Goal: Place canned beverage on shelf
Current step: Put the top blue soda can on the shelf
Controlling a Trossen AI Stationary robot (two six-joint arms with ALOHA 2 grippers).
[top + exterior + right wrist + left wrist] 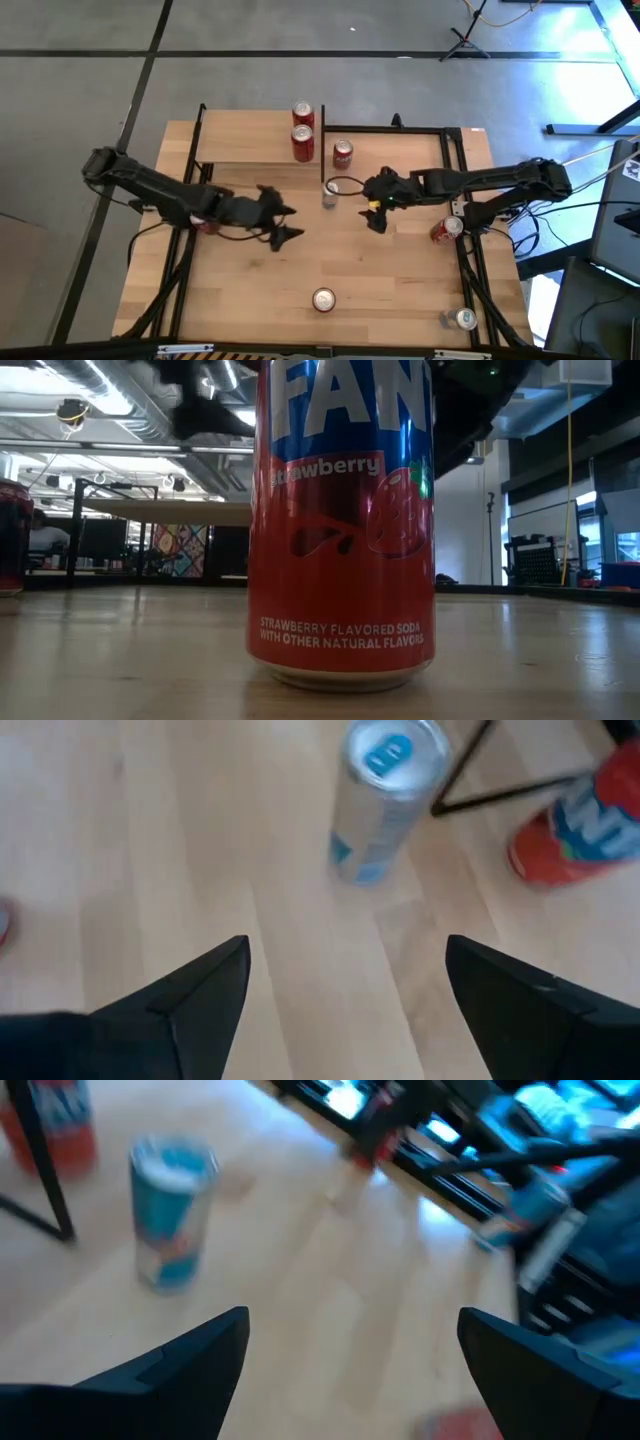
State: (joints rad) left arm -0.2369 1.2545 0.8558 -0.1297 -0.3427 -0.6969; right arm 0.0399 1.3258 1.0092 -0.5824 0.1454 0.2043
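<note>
While both arms hang over the middle of the table [250, 290], neither has hold of anything. The left gripper [284, 222] has its fingers [190, 1360] spread wide and bare; ahead of them and off to one side stands a slim blue and silver can [170, 1215], upright on the wood, well clear of the tips. The right gripper [376, 213] is just as wide open, its fingers [185, 995] framing bare tabletop, with the same slim can [380, 805] standing beyond the gap between them, nearer than any other can.

Just past that slim can a red can [342, 153] stands beside a thin black post [465, 770] of the shelf [240, 137]. On the shelf's light board two more red cans [302, 130] stand close together (one behind the other). Another red can [447, 229] sits beside the right arm, outward of its fingers. At the table's near edge, far behind both sets of fingers, stands a Fanta strawberry can [342, 520], and one further can [463, 319] stands at the near right corner
</note>
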